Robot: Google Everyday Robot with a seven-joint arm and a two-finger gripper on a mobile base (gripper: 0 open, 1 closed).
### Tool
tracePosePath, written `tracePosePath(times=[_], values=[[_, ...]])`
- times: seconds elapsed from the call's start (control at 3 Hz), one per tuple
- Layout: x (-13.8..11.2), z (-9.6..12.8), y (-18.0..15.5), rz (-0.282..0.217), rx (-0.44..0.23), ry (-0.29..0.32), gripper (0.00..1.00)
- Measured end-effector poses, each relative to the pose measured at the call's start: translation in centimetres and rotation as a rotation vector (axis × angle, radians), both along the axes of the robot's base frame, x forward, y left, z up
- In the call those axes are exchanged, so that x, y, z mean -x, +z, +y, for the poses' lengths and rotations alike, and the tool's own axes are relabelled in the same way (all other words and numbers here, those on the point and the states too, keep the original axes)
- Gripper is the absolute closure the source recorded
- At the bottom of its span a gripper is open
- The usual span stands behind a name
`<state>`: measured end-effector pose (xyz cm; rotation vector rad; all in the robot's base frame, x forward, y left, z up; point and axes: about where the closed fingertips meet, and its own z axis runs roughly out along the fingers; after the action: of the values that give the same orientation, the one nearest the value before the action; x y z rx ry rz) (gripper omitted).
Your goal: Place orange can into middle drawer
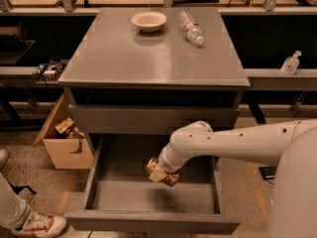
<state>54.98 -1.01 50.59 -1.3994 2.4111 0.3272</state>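
The grey cabinet's middle drawer [151,224] is pulled wide open toward me, its shallow tray bare inside. My white arm reaches in from the right. My gripper [159,171] is shut on the orange can [151,165], which lies tilted on its side in the grasp. The can hangs over the middle of the drawer tray, a little above its floor. The cream fingertips [157,174] cover part of the can.
A cream bowl [149,20] and a clear plastic bottle [191,27] lie on the cabinet top [148,58]. An open cardboard box [64,143] stands on the floor to the left. A person's shoe [37,225] is at lower left. A small bottle [290,63] sits on a shelf at right.
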Motion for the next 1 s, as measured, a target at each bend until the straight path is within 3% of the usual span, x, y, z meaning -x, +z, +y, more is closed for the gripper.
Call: tracePosePath(times=[0.67, 1.0], values=[[-0.4, 0.4, -5.4, -0.005, -0.017, -0.027, 1.00], [0.0, 0.8, -8.2, 0.031, -0.013, -0.034, 1.00]])
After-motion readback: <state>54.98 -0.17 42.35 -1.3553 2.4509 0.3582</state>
